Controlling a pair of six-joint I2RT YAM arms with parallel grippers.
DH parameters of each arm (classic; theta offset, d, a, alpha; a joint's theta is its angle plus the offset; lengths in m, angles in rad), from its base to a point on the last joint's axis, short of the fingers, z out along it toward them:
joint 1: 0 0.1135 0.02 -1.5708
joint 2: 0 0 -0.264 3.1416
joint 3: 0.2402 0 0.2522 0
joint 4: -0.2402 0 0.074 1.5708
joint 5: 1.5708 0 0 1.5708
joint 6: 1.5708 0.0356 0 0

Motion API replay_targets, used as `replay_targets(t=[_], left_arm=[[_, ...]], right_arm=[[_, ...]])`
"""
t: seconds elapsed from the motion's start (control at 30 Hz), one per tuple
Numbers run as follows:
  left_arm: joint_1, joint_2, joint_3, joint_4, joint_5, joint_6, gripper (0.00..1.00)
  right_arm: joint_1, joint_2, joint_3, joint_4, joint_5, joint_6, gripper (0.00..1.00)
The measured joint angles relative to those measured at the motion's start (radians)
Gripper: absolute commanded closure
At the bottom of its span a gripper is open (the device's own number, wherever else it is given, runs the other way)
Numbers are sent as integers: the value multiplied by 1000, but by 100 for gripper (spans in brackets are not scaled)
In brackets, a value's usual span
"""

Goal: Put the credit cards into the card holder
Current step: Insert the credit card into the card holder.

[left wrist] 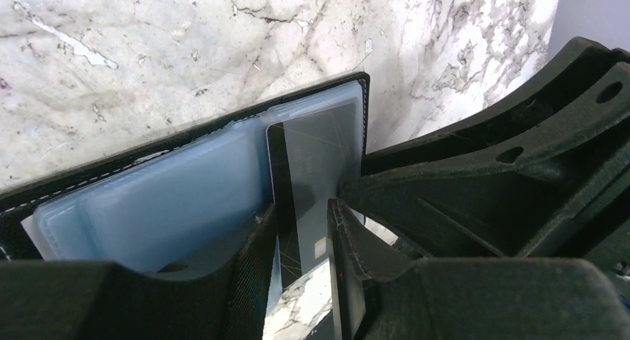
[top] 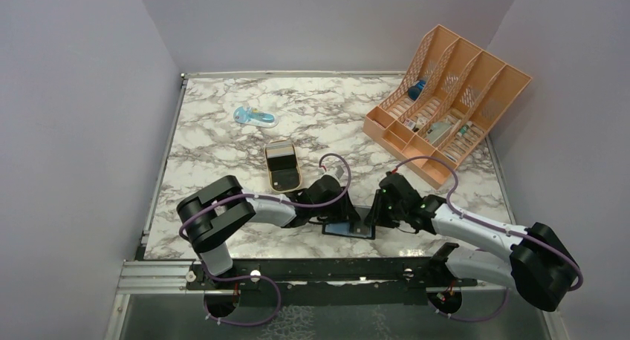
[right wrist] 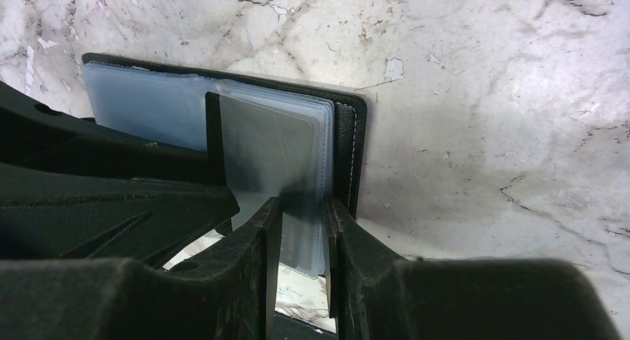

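Over the open card holder (top: pixel 349 229), one credit card (left wrist: pixel 319 169), not yet seated, stands between left gripper (left wrist: pixel 301 208) jaws, grip unclear; right gripper (right wrist: pixel 302 206) is part open at the sleeves' edge

Top view: card holder (top: pixel 348 230) lies flat on the table (top: pixel 215 154), lower centre. Left gripper (top: pixel 332 218) is near its middle, right gripper (top: pixel 369 220) at its right end. Tin (top: pixel 282 166) sits just above-left of the holder. Small packet (top: pixel 255 117) is further up, centre-left. Organizer (top: pixel 446 102) is upper right. Left wrist view: card (left wrist: pixel 316 162) on the holder's right-hand sleeve, lower end between the fingers.
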Motion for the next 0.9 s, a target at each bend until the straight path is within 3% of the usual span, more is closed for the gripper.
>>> replay_targets(t=[0.23, 0.53, 0.77, 0.9], left_arm=[[-1, 13, 19, -9, -59, -5, 63], [-9, -23, 21, -27, -126, -3, 57], [-12, -89, 37, -130, -174, 62, 55], [-8, -107, 80, -218, -197, 149, 55]], right_arm=[[0, 29, 17, 8, 17, 13, 74], [0, 54, 58, 25, 95, -11, 55], [0, 8, 65, 11, 112, -58, 54], [0, 1, 77, -2, 110, -89, 47]])
